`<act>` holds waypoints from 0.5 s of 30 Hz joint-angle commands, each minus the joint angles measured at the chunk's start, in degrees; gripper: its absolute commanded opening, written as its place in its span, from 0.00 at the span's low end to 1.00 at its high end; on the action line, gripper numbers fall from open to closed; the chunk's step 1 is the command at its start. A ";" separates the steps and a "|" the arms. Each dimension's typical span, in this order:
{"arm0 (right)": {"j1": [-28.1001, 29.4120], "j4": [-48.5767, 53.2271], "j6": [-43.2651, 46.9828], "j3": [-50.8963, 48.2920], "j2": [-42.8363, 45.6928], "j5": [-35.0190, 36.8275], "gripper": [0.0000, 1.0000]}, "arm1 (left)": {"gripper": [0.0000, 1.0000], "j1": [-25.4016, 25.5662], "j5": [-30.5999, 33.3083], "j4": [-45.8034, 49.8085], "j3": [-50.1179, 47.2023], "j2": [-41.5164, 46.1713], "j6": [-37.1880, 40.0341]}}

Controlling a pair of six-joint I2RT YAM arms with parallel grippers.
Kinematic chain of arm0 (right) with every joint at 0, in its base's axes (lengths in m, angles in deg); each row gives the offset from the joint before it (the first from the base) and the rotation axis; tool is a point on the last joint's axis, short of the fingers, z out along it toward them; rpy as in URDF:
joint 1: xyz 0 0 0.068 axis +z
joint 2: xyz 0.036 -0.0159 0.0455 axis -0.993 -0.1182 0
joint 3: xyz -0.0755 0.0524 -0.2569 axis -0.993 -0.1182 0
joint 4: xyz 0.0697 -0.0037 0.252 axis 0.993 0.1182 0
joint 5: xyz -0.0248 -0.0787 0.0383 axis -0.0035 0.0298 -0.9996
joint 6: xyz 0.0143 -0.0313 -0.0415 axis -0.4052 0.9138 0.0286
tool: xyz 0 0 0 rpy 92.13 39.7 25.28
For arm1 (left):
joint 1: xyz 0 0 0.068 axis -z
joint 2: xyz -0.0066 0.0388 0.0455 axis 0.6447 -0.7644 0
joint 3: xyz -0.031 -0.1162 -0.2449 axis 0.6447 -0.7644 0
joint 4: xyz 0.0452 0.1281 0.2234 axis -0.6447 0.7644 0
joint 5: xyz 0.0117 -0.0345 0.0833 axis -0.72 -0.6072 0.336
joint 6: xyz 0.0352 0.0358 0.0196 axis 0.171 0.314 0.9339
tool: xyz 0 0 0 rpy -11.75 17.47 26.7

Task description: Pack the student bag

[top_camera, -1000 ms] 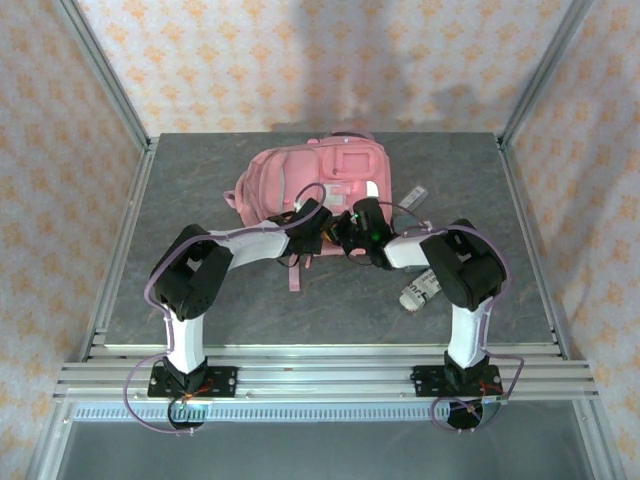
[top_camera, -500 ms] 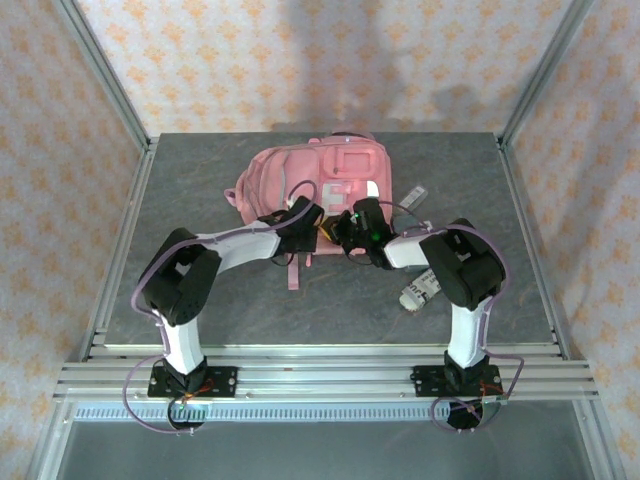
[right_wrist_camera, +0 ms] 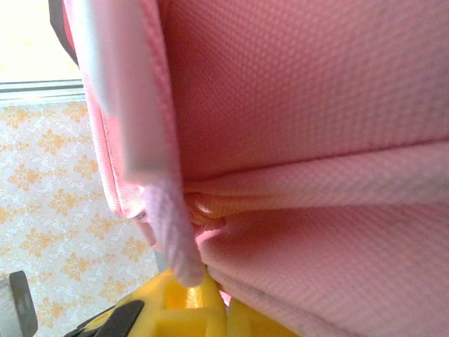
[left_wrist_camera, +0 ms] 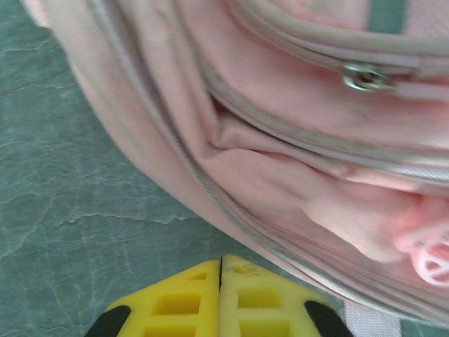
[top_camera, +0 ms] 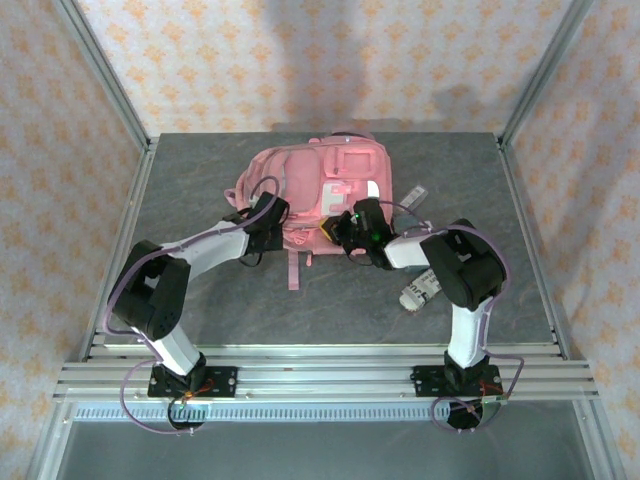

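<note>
Centrally on the grey table, toward its far side, lies the student bag, pink, front pockets facing up. The left gripper sits at the bag's near-left edge. In the left wrist view its yellow fingers are pressed together with nothing between them, just short of the bag's side, where a metal zip pull shows on a seam. The right gripper is at the bag's near edge. Seen from the right wrist, it is closed, pinching a fold of the pink fabric. A printed packet lies beneath the right arm, apart from the bag.
</note>
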 commanded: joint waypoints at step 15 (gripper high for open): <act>-1.78 9.56 2.91 -1.45 -0.33 1.41 0.00 | 0.63 0.95 -16.03 -9.60 4.06 -4.30 8.94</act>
